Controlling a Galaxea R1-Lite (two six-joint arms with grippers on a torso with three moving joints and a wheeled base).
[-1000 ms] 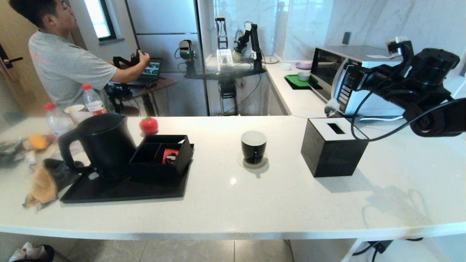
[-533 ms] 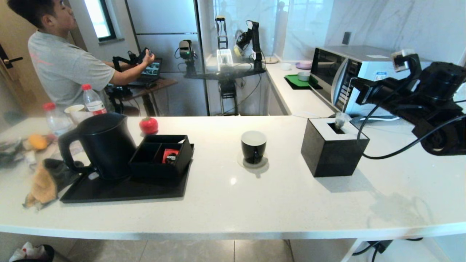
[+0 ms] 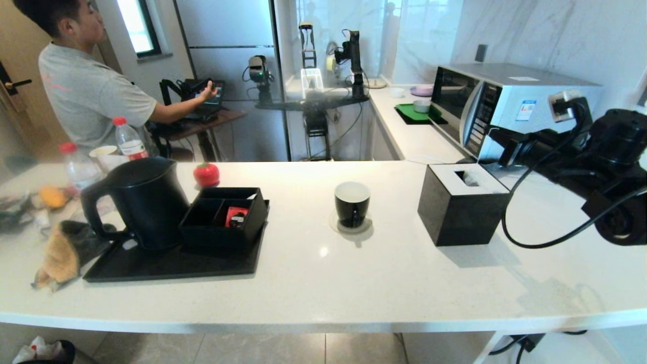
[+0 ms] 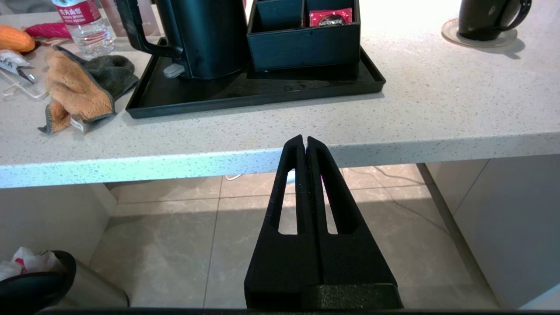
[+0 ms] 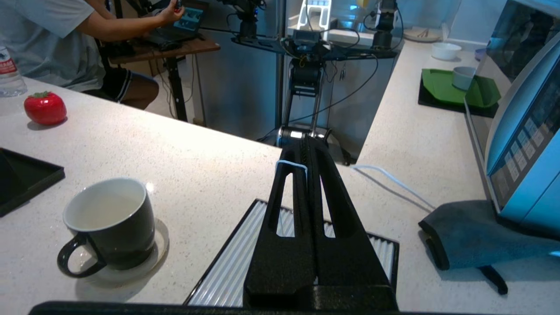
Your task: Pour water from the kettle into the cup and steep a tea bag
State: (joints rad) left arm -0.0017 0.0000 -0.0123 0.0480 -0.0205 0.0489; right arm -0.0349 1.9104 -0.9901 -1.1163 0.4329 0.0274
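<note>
Head view — tea bag (image 3: 472,178) inside black box (image 3: 461,212) slot, right gripper (image 5: 306,154) pinching its string — cup (image 3: 352,203) apart.

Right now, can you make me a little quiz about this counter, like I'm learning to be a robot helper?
1. True or false: the cup stands on the black tray.
2. What lies in the divided black box beside the kettle? A) a red packet B) a spoon C) a lemon
3. Fill in: a thin white ___ is looped over one finger of the right gripper.

Key: 1 false, it stands on a coaster on the counter, apart from the tray. 2 A. 3 string. The left gripper is parked below the counter edge.
</note>
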